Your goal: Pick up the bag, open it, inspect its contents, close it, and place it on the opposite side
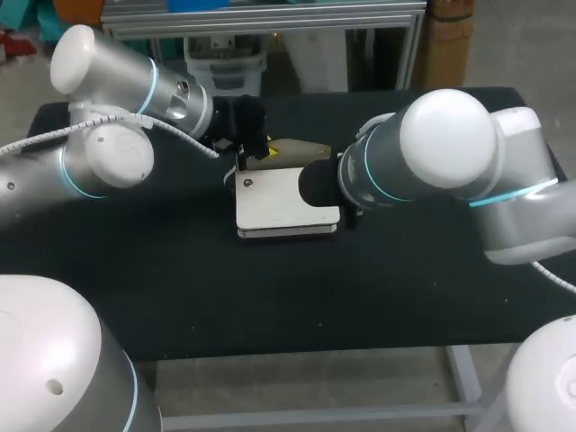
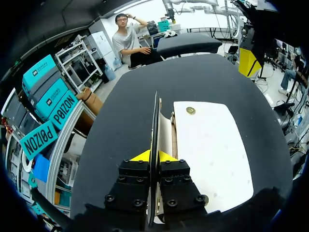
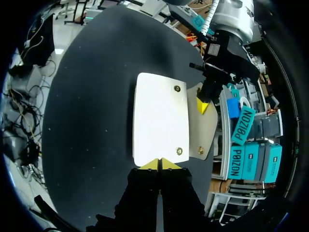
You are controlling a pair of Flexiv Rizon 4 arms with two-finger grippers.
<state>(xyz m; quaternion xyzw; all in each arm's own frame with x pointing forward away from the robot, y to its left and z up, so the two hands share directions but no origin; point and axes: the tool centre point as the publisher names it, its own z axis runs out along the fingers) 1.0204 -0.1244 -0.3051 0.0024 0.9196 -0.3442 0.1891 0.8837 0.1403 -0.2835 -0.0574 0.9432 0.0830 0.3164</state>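
Mid-table, left claw (image 2: 153, 156) clamped on flap (image 2: 155, 123) (upright) of bag (image 2: 212, 145); right claw (image 3: 159, 164) together at its edge.

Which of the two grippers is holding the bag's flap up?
The left gripper: it is shut on the raised flap. The right gripper sits at the white bag's right edge, not on the flap.
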